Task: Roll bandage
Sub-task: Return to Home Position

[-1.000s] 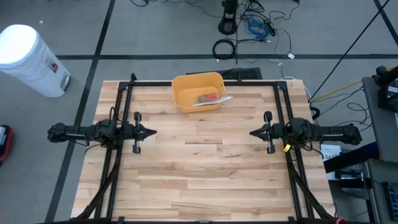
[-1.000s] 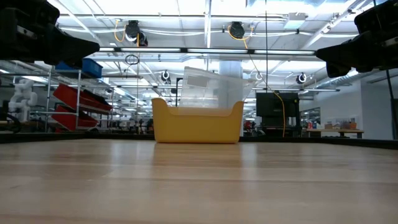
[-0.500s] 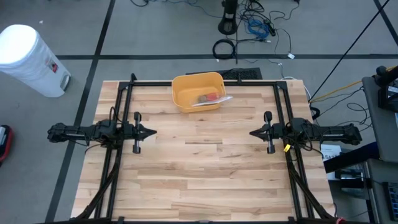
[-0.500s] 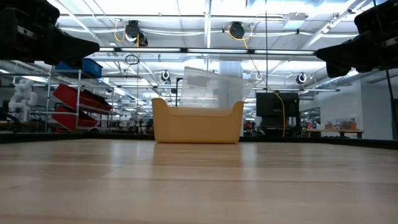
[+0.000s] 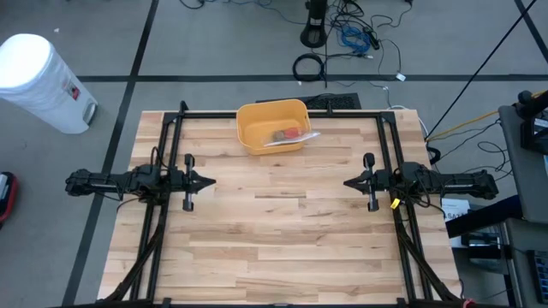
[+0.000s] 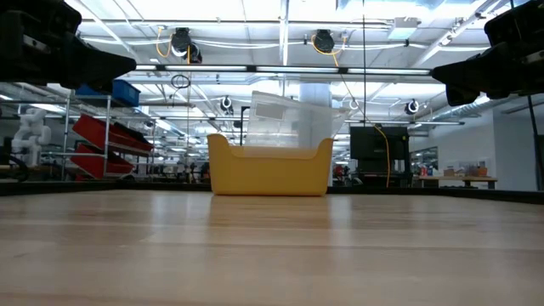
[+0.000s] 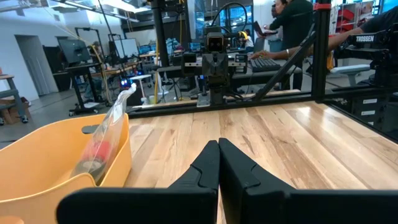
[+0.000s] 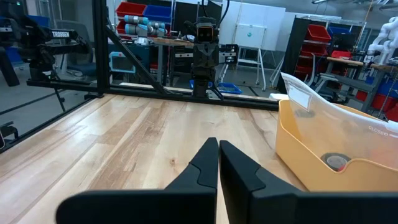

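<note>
Left hand (image 5: 208,181) and right hand (image 5: 349,181), both pinched together, hang by the surface's (image 5: 282,244) side edges; the overhanging bag (image 5: 295,137) might slip off the bin (image 5: 250,142).

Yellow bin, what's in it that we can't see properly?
Low view: the bin wall hides the bandages; only the bag top shows.
High view: the bandages are too small to tell a green one.
Left wrist view: the picture's edge cuts the bin off.
Right wrist view: the bag's film blurs the bandages.
</note>
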Robot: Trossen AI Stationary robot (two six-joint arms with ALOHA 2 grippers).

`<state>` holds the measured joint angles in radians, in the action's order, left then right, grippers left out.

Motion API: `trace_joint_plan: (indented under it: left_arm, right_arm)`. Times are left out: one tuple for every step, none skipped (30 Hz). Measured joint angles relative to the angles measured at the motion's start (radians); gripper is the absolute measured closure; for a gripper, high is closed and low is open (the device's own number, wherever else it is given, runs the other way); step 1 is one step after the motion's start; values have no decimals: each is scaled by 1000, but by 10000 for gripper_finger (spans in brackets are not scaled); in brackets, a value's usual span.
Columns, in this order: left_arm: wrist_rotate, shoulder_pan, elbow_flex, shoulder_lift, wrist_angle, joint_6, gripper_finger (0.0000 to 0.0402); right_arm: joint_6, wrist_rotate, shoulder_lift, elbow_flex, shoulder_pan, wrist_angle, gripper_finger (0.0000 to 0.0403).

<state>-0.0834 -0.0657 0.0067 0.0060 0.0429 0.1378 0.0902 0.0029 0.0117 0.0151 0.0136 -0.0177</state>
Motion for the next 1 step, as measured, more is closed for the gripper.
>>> trace_joint_plan:
  left_arm:
    - [0, 0, 0, 0, 0, 0, 400]
  right_arm:
    - [0, 0, 0, 0, 0, 0, 403]
